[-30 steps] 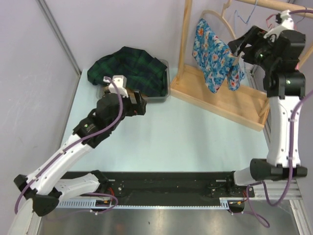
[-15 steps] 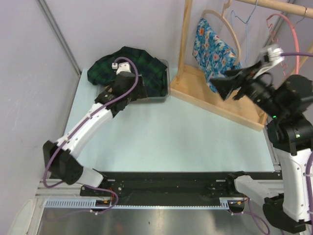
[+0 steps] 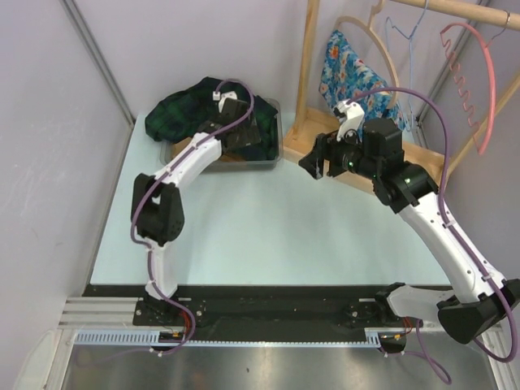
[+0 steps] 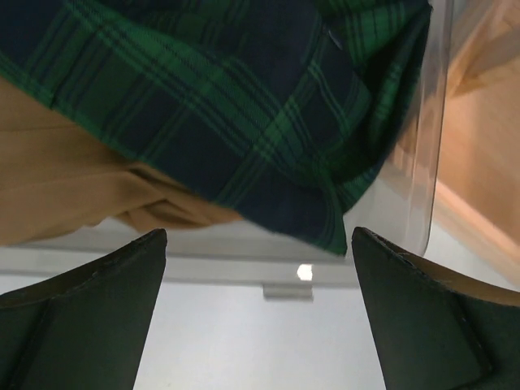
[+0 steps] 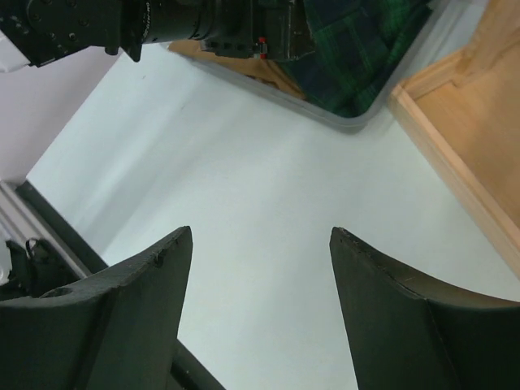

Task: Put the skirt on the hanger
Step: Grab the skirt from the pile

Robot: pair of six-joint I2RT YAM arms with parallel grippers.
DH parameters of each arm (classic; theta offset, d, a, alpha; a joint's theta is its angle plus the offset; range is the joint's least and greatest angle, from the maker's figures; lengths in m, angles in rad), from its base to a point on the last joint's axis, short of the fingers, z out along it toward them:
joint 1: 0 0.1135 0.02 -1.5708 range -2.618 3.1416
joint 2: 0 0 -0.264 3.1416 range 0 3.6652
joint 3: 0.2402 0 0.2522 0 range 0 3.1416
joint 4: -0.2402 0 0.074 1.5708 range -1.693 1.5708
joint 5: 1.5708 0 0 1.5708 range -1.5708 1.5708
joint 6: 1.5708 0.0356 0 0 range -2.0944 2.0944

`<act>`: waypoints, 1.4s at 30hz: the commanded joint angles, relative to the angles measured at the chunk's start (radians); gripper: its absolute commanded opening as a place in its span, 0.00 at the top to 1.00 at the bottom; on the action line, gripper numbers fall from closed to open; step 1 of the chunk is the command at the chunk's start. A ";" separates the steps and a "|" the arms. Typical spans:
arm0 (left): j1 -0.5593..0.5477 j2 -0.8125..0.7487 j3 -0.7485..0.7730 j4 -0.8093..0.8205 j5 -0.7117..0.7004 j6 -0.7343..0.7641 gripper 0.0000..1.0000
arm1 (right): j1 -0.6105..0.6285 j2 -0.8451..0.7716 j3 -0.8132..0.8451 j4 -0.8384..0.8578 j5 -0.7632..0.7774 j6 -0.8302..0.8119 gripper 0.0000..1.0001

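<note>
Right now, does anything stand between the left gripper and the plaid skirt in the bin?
Nothing visible does. The open left gripper faces the plaid skirt directly. A tan garment lies under the skirt, not over it.

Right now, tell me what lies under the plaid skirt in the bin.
A tan cloth shows beneath the plaid skirt, both inside the clear bin. How far the tan cloth runs, and anything deeper, is covered by the skirt.
</note>
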 commanded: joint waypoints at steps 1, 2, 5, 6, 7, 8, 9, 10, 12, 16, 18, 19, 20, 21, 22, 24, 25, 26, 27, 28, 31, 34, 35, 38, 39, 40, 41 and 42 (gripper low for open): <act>0.028 0.154 0.193 0.005 0.020 -0.048 0.00 | -0.058 -0.015 0.010 0.105 0.009 0.034 0.27; 0.030 0.184 0.216 0.009 0.020 -0.051 0.00 | -0.065 -0.021 0.008 0.105 0.005 0.032 0.27; 0.031 0.271 0.274 0.051 0.021 -0.056 0.00 | -0.097 -0.033 0.007 0.093 -0.016 0.024 0.27; 0.031 0.287 0.288 0.055 0.017 -0.062 0.00 | -0.105 -0.036 0.007 0.090 -0.031 0.023 0.27; 0.031 0.316 0.294 0.061 0.014 -0.068 0.00 | -0.113 -0.041 0.007 0.084 -0.039 0.023 0.27; 0.031 0.325 0.303 0.057 0.007 -0.073 0.00 | -0.128 -0.047 0.007 0.079 -0.041 0.023 0.27; 0.031 0.334 0.309 0.055 0.003 -0.080 0.00 | -0.134 -0.050 0.007 0.075 -0.044 0.023 0.27; 0.031 0.340 0.309 0.052 0.003 -0.087 0.00 | -0.139 -0.050 0.007 0.067 -0.050 0.023 0.27; 0.031 0.359 0.311 0.052 0.006 -0.091 0.01 | -0.156 -0.053 0.007 0.064 -0.048 0.026 0.27; 0.031 0.396 0.335 0.019 0.029 -0.093 0.31 | -0.177 -0.047 0.007 0.059 -0.047 0.046 0.27; 0.031 0.394 0.337 0.011 0.029 -0.093 0.53 | -0.185 -0.046 0.007 0.058 -0.041 0.047 0.27; 0.031 0.388 0.339 -0.001 0.020 -0.099 0.79 | -0.187 -0.046 0.007 0.056 -0.036 0.049 0.28; 0.033 0.380 0.339 -0.006 0.017 -0.099 0.86 | -0.188 -0.046 0.007 0.056 -0.027 0.053 0.28; 0.033 0.355 0.337 -0.008 0.012 -0.094 0.92 | -0.190 -0.046 0.007 0.053 -0.027 0.054 0.28; 0.031 0.341 0.337 -0.008 0.009 -0.085 1.00 | -0.193 -0.046 0.007 0.052 -0.027 0.055 0.28; 0.031 0.278 0.337 -0.003 -0.005 -0.071 1.00 | -0.193 -0.046 0.007 0.049 -0.018 0.063 0.28; 0.031 0.253 0.337 0.002 -0.009 -0.056 1.00 | -0.193 -0.047 0.007 0.049 -0.016 0.066 0.28; 0.031 0.229 0.337 0.003 -0.019 -0.050 1.00 | -0.194 -0.043 0.007 0.050 -0.012 0.069 0.28; 0.030 0.204 0.334 0.003 -0.025 -0.042 1.00 | -0.194 -0.044 0.007 0.049 -0.008 0.075 0.28; 0.028 0.143 0.331 0.008 -0.031 -0.030 1.00 | -0.193 -0.041 0.007 0.052 -0.005 0.081 0.28; 0.013 0.011 0.285 0.046 -0.052 0.010 1.00 | -0.193 -0.039 0.007 0.061 -0.007 0.098 0.29; -0.015 -0.081 0.236 0.081 -0.080 0.062 1.00 | -0.194 -0.041 0.007 0.067 -0.002 0.107 0.29; -0.024 -0.135 0.222 0.084 -0.092 0.073 1.00 | -0.194 -0.043 0.005 0.067 0.004 0.109 0.29; -0.068 -0.227 0.195 0.092 -0.123 0.119 1.00 | -0.196 -0.047 0.005 0.067 0.022 0.103 0.29; -0.078 -0.254 0.187 0.091 -0.124 0.128 1.00 | -0.196 -0.052 0.005 0.069 0.030 0.103 0.29; -0.087 -0.279 0.181 0.083 -0.128 0.146 1.00 | -0.197 -0.055 0.005 0.072 0.034 0.109 0.29; -0.105 -0.332 0.162 0.077 -0.132 0.153 1.00 | -0.200 -0.065 0.005 0.072 0.039 0.112 0.29; -0.116 -0.362 0.148 0.062 -0.134 0.159 1.00 | -0.211 -0.073 0.005 0.072 0.044 0.116 0.28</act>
